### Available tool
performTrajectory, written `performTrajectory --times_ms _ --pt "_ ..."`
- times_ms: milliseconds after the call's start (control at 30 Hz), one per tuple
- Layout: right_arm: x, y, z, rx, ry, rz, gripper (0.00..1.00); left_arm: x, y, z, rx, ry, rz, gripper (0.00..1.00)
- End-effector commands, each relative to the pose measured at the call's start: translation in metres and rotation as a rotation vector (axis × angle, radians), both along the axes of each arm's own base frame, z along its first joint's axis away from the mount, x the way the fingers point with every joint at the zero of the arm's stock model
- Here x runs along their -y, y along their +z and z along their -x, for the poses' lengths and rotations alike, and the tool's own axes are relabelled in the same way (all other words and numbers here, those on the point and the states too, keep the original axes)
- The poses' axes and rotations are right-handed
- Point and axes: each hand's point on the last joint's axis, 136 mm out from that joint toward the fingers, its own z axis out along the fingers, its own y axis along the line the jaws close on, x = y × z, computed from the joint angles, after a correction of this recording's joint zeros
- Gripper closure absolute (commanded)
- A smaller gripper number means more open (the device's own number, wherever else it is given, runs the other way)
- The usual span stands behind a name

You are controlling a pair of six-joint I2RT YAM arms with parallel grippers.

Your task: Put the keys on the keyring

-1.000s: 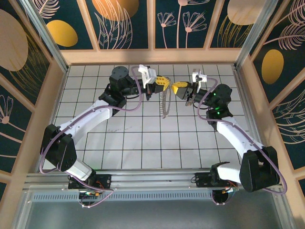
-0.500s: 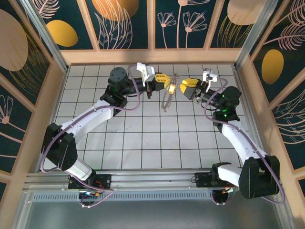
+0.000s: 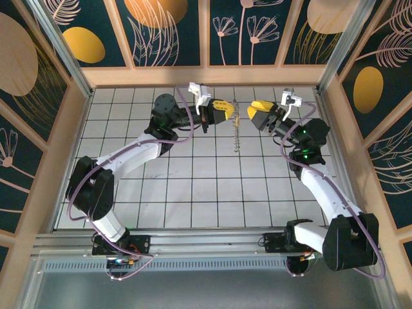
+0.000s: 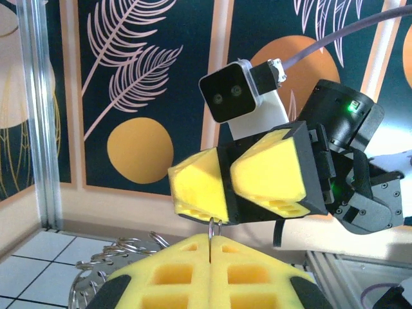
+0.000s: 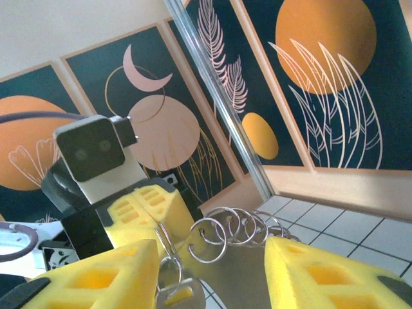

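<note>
My left gripper (image 3: 225, 108) is shut on the keyring (image 3: 237, 132), a silvery chain of loops that hangs down over the tiles. In the left wrist view its fingertips (image 4: 212, 239) pinch a thin ring, with more keyring loops (image 4: 122, 248) at lower left. My right gripper (image 3: 257, 114) faces it from the right, open and a short gap away. In the right wrist view the key (image 5: 175, 295) dangles from a ring (image 5: 164, 251) below the left gripper's fingers (image 5: 145, 206), between my open right gripper (image 5: 212, 257) fingers. The coiled keyring loops (image 5: 238, 228) hang beside it.
Both grippers are raised above the white tiled floor (image 3: 193, 187) near the back wall (image 3: 206, 76). Wooden walls with dark painted panels close in the left, back and right. The right wrist camera (image 4: 235, 96) sits just above the right gripper's fingers.
The left gripper has held the keyring in about the same place. The right gripper has drawn away from it to the right and stands open now.
</note>
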Motion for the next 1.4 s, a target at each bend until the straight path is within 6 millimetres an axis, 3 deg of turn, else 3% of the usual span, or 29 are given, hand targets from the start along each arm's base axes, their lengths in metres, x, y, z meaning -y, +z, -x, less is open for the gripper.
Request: performTrajectory --times_ms 0,367,400,667,1067,1367 --pt "0.004 0.022 0.000 0.049 0.006 -0.057 0.50 -0.002 0.013 0.009 -0.006 -0.039 0.062 1.00" --pt "-0.004 0.030 -0.007 0.024 0.110 -0.139 0.49 -0.009 0.009 -0.001 -0.118 -0.031 0.109 1.00" --pt "-0.004 0.030 -0.007 0.021 0.112 -0.145 0.49 -0.008 0.001 -0.006 -0.143 -0.032 0.105 1.00" --pt "-0.018 0.027 -0.005 0.009 0.152 -0.150 0.55 -0.009 -0.007 -0.015 -0.192 -0.031 0.116 1.00" --pt "-0.028 0.005 -0.020 -0.044 0.136 -0.138 0.70 -0.013 -0.004 -0.014 -0.194 -0.035 0.134 1.00" --pt "-0.042 -0.007 -0.017 -0.062 0.181 -0.111 0.77 -0.013 -0.001 -0.014 -0.189 -0.036 0.137 1.00"
